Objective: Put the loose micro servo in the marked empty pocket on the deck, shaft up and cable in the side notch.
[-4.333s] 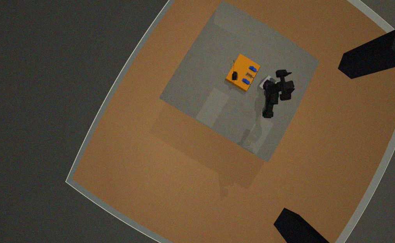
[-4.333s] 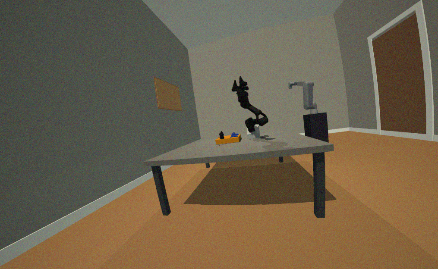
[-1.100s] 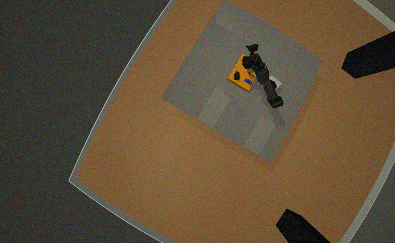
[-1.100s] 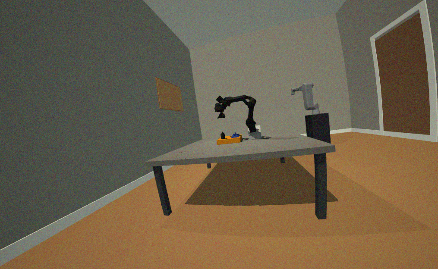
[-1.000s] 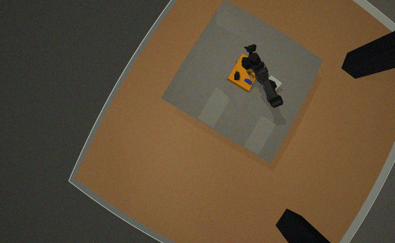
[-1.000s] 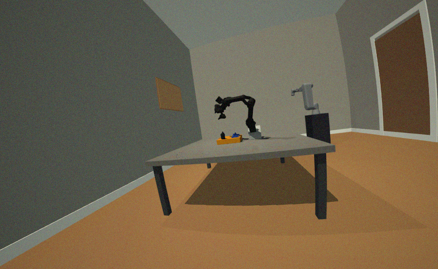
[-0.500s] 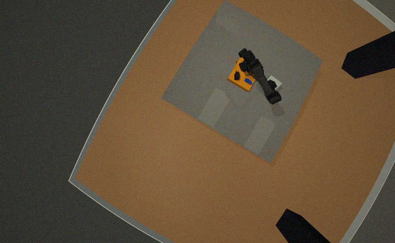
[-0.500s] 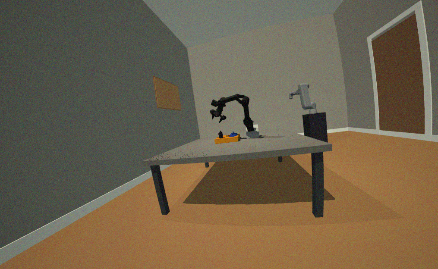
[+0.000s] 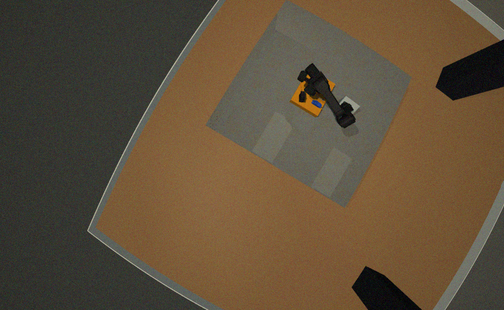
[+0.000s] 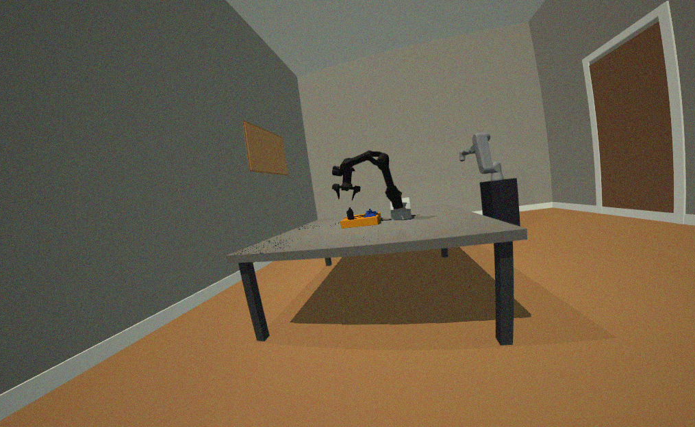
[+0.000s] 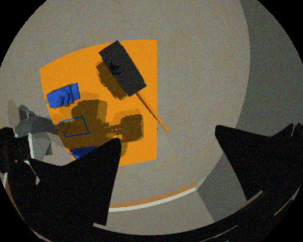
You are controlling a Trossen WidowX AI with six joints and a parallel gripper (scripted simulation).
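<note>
An orange deck (image 9: 305, 106) (image 10: 360, 223) (image 11: 145, 50) lies on the table. A black servo (image 9: 302, 96) (image 10: 350, 214) (image 11: 126, 74), apparently the loose one, stands on it, skewed, shaft up; its orange cable (image 11: 157, 117) reaches past the deck's edge. A blue servo (image 9: 316, 103) (image 11: 64, 95) and a second blue servo (image 11: 82, 152), partly hidden by a finger, flank the blue-outlined pocket (image 11: 86, 125), which lies in shadow. My gripper (image 9: 306, 83) (image 10: 346, 198) (image 11: 170, 136) is open and empty, pointing down well above the deck. The pocket's notch cannot be made out.
The grey table (image 9: 246, 115) (image 10: 419, 235) carries the deck and my arm's base (image 10: 400, 213). A white block (image 9: 353, 103) is beside the base. Another grey arm (image 10: 483, 153) stands on a black pedestal (image 10: 500, 198) away from the table.
</note>
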